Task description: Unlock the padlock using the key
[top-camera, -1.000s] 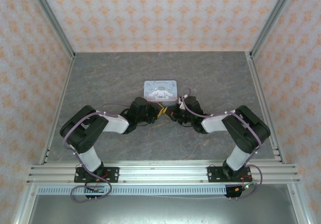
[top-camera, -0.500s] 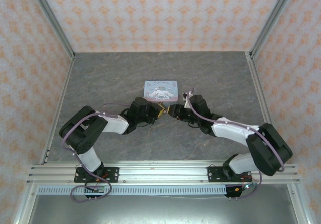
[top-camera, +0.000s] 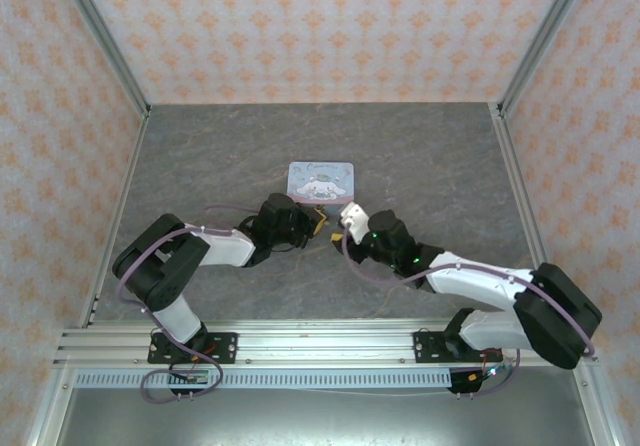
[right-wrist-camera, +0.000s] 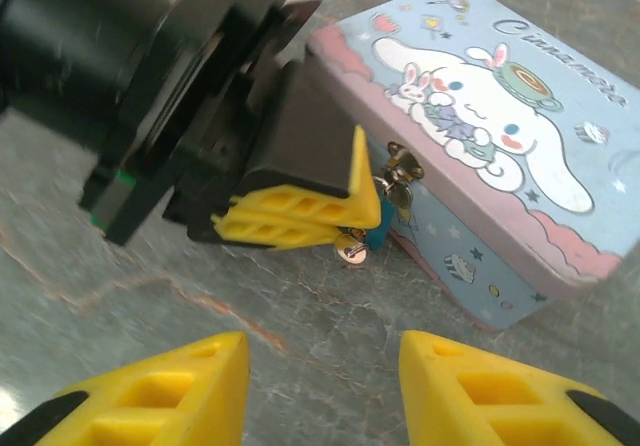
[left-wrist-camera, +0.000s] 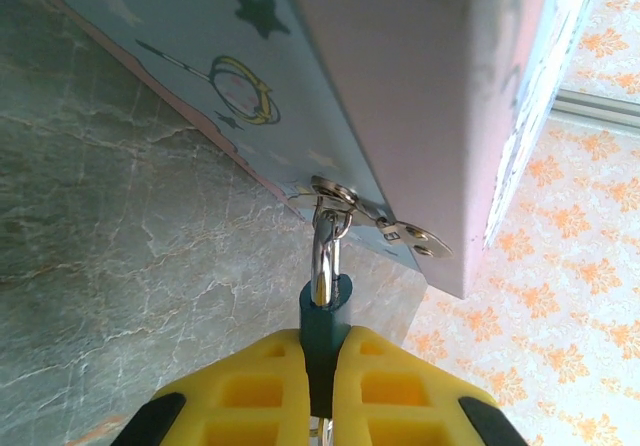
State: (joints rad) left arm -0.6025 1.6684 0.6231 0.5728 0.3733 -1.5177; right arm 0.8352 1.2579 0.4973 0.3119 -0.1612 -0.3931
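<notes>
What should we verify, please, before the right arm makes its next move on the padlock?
1. Left gripper clamped on the padlock: ok.
2. Shackle free of the hasp on the tin: not ok, it runs through the hasp.
3. Right gripper holding a key: not ok, jaws open, empty.
4. Key location: cannot tell; a small shiny piece below the padlock may be it.
5. Tin flat on the table: ok.

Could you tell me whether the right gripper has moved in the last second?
Yes. Against the tin, the right gripper has drawn back a little toward the near edge and now points at it from the near right.
</notes>
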